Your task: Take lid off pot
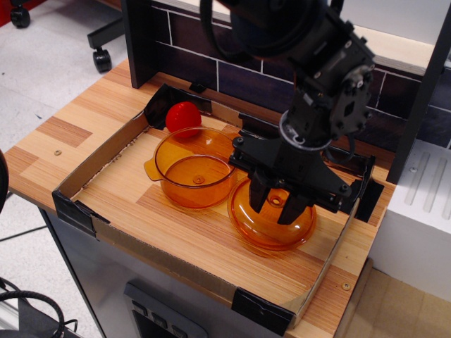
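Lab: cardboard-fenced bench (211, 239), office-chair castors (102, 60).

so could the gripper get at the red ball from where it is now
Probably yes. The red ball sits uncovered in the back corner behind the pot, nothing above it. But the gripper is over the lid, seemingly gripping its knob, so it must release first.

My workbench against a dark tiled wall.
I see a striped wooden tabletop (67, 134), dark brick-pattern wall tiles (232, 53), pale grey floor (42, 63), and an office chair's castor (102, 60).
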Controlling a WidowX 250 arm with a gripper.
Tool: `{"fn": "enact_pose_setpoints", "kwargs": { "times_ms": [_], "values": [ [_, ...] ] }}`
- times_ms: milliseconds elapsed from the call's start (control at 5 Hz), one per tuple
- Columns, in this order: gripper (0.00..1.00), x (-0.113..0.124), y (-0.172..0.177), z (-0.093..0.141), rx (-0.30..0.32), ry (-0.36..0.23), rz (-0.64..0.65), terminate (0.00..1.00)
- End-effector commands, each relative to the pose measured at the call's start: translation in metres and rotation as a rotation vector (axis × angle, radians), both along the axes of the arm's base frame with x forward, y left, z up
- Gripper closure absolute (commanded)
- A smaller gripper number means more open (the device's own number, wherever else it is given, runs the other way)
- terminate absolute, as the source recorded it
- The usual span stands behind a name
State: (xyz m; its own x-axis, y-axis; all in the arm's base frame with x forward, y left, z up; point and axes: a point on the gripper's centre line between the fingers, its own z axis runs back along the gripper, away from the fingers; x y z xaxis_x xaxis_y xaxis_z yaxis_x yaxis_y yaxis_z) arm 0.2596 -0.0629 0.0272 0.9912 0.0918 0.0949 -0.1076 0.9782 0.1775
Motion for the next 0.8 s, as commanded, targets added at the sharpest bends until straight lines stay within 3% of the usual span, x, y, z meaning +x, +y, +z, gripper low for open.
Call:
{"fn": "enact_pose_setpoints", "kwargs": {
  "times_ms": [0, 600],
  "values": [
    [0.00, 0.000, 0.004, 0.000, -0.038, 0.030, -0.049, 0.00],
    [0.00, 0.004, 0.022, 0.044, -0.155, 0.036, -0.113, 0.00]
  ]
}}
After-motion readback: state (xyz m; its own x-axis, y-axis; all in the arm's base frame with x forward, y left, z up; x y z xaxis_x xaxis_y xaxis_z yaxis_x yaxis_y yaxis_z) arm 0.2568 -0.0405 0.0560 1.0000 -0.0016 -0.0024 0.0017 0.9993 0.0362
